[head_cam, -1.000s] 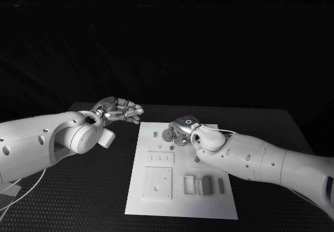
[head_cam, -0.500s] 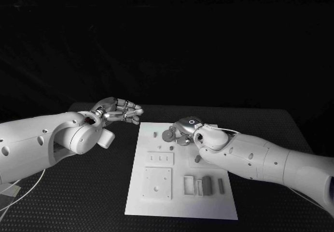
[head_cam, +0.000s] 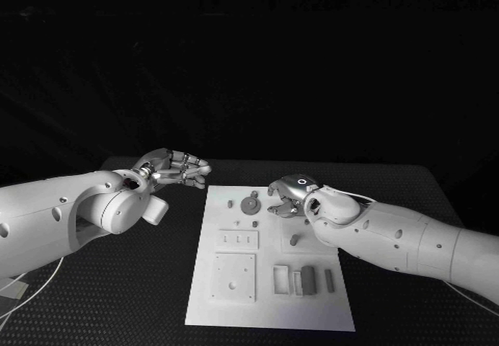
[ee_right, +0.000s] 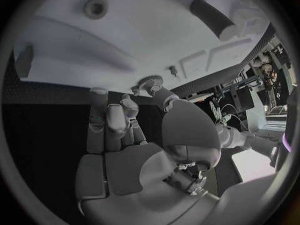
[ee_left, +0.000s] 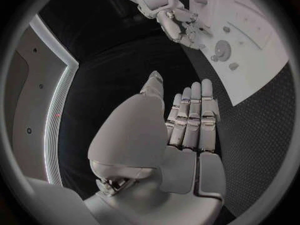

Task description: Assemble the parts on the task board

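Your left hand (head_cam: 177,168) hovers off the board's far left corner, above the black table (head_cam: 125,274). Fingers are loosely curled and apart, nothing in them; the left wrist view shows the palm (ee_left: 181,135) bare. It looks parked there to keep clear of the work area.

Next, the task board (head_cam: 265,310), lying flat in the middle of the table. Near its far end you have a round gear-like part (head_cam: 251,205) flat on the plate, with small pegs beside it (head_cam: 230,204). Mid-board sit recessed plates (head_cam: 238,238), and on the near side a row of upright slots with a dark bar part (head_cam: 308,278) standing in it. The parts are probably spread out like that so each has its own seat.

Your right hand (head_cam: 292,195) is over the board's far right area, just beside the gear. Fingers are curled downward toward the plate; you cannot tell whether they pinch a small piece. The right wrist view shows the fingertips (ee_right: 128,105) close to the gear (ee_right: 152,80), no held item clearly visible. My guess is that the hand is drawing away from the gear.
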You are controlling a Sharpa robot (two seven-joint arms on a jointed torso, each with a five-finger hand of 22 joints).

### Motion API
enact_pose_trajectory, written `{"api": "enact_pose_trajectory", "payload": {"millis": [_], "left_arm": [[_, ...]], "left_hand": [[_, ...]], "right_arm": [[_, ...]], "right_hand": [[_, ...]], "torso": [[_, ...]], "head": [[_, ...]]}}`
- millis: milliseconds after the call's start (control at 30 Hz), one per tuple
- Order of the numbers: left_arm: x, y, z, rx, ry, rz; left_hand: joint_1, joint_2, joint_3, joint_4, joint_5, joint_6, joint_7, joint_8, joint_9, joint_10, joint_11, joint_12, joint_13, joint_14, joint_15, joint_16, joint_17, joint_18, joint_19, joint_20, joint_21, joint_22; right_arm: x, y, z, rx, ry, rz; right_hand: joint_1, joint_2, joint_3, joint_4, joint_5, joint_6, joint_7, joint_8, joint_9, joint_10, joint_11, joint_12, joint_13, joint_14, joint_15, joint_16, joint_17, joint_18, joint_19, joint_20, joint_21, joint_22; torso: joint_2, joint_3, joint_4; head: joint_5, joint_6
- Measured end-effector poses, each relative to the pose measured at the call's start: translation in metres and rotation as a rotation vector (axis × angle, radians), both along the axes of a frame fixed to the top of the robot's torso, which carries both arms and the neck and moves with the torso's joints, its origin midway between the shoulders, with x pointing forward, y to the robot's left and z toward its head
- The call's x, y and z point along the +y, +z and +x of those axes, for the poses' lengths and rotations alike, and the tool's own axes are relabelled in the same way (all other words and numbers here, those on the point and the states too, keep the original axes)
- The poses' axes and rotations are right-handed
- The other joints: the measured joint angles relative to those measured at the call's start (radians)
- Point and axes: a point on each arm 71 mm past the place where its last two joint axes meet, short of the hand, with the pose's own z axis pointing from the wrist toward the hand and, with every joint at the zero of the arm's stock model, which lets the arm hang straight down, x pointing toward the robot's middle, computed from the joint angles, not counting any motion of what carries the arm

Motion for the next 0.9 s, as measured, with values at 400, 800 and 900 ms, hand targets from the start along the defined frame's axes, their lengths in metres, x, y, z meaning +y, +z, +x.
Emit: {"api": "enact_pose_trajectory", "payload": {"millis": [400, 800, 900], "left_arm": [[0.007, 0.000, 0.007, -0.015, 0.020, 0.018], [0.007, -0.001, 0.011, -0.020, 0.022, 0.025], [0.008, -0.001, 0.012, -0.021, 0.024, 0.027]], "left_hand": [[0.000, 0.000, 0.002, -0.002, 0.000, 0.000, 0.000, 0.000, 0.000, -0.001, 0.001, 0.000, 0.000, 0.000, 0.000, -0.004, 0.002, -0.005, 0.000, 0.000, -0.004, 0.001], [0.000, 0.000, 0.005, 0.000, 0.000, 0.000, 0.000, 0.000, 0.000, -0.001, 0.001, 0.000, 0.001, 0.000, 0.000, -0.004, 0.003, -0.005, 0.000, 0.000, -0.004, 0.001], [0.000, 0.000, 0.005, 0.000, 0.000, 0.000, 0.000, 0.000, 0.000, -0.001, 0.001, 0.000, 0.001, 0.000, 0.000, -0.004, 0.003, -0.006, 0.000, 0.000, -0.004, 0.002]], "right_arm": [[-0.050, 0.069, 0.007, -0.131, 0.015, 0.192], [-0.129, 0.061, 0.016, 0.077, -0.022, 0.236], [-0.142, 0.059, 0.017, 0.101, -0.029, 0.232]], "right_hand": [[0.059, -0.028, 0.007, -0.070, 0.000, 0.004, -0.004, 0.006, 0.000, -0.016, 0.001, -0.040, -0.045, -0.012, 0.004, -0.023, -0.040, -0.001, -0.013, 0.008, -0.011, 0.000], [0.142, -0.004, 0.027, -0.141, 0.004, 0.002, -0.002, 0.006, 0.001, -0.082, 0.007, -0.537, -0.432, -0.045, 0.002, -0.085, -0.068, 0.010, -0.065, 0.033, -0.039, 0.000], [0.152, -0.013, 0.026, -0.141, 0.004, 0.002, 0.009, 0.006, 0.002, -0.050, 0.012, -0.689, -0.554, -0.041, 0.012, -0.089, -0.070, 0.012, -0.065, 0.033, -0.046, 0.000]], "torso": [[-0.006, 0.0083, -0.0153], [-0.011, 0.0216, -0.0314], [-0.012, 0.0239, -0.0334]], "head": [[-0.004, 0.022], [-0.004, 0.032], [-0.007, 0.032]]}}
